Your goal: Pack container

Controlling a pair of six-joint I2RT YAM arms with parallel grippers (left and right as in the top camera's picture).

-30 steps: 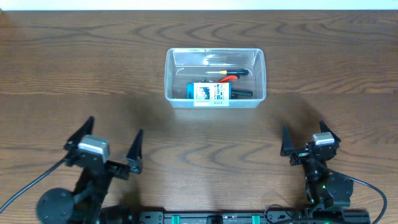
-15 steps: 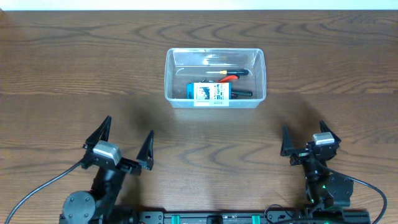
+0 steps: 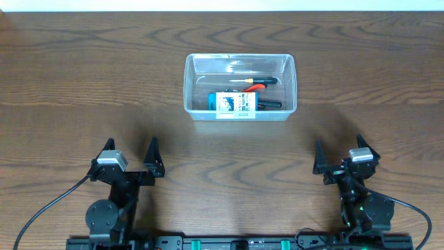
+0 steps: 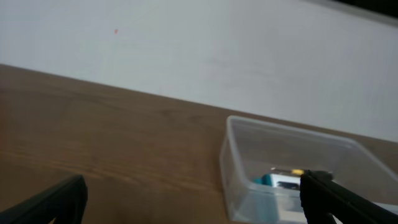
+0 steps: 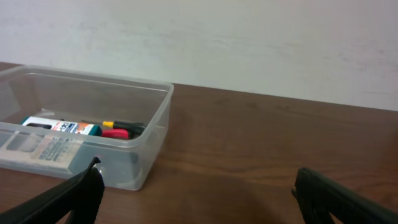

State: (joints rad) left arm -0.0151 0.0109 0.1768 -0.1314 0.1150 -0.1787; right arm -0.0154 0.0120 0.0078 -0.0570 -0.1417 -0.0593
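Container: we see the clear plastic bin (image 3: 201, 69) standing upright on the far middle of the table (image 3: 83, 69), well apart from both grippers.
Inside the container: we find a blue-and-white box (image 3: 234, 103) lying along the near wall, and behind it a red-handled tool (image 3: 255, 87) and a black-handled tool (image 3: 268, 80) with a yellow part; another black handle (image 3: 272, 104) pokes out to the right of the box.
Left gripper: we see the left gripper (image 3: 131, 145) well above the table at the near edge, its jaws spread wide with nothing between them.
Right gripper: the right gripper (image 3: 338, 146) sits at the near right, likewise wide apart and holding nothing.
Left wrist view: we look past two dark fingers (image 4: 53, 202) at the container (image 4: 239, 162), ahead and to the right; the picture is blurred.
Right wrist view: between the fingers (image 5: 336, 196) we see bare wood, with the container (image 5: 152, 118) ahead on the left, the box and tool handles showing through its wall.
Cable: we note a black cable (image 3: 41, 205) looping off the left gripper's camera.
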